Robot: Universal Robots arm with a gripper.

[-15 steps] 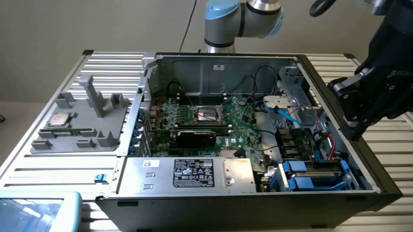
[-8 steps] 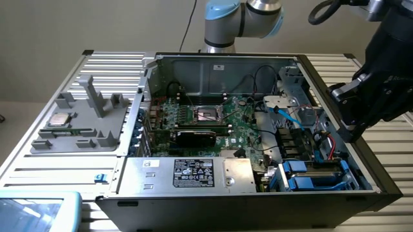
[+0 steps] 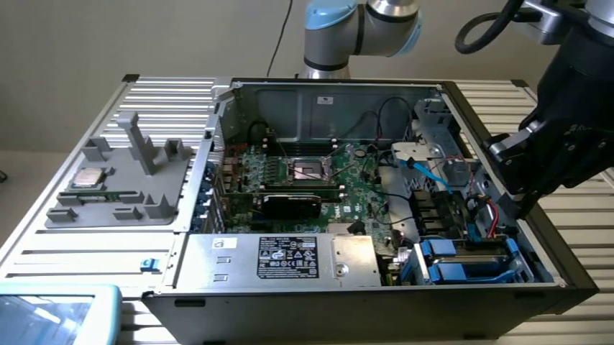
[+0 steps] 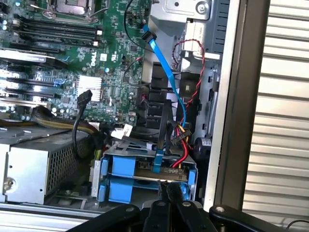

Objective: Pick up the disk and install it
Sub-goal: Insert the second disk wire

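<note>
The disk [image 4: 157, 172] lies flat in the blue-railed drive cage [image 4: 120, 166] at the near corner of the open computer case. A blue data cable [image 4: 166, 77] and red-and-yellow power wires run down to its end. In the exterior view the cage's blue rails [image 3: 470, 260] show at the case's lower right. My gripper [image 4: 166, 209] hovers just outside that cage, over the case's edge, shut with nothing between its black fingers. In the exterior view the gripper [image 3: 521, 208] hangs above the case's right wall.
The silver power supply box [image 3: 278, 259] with a black label sits beside the cage. The green motherboard [image 3: 317, 180] fills the case floor. A grey fixture [image 3: 115, 194] at the exterior view's left holds a small silver processor chip [image 3: 91, 177]. The case's right wall [image 4: 241, 96] stands close.
</note>
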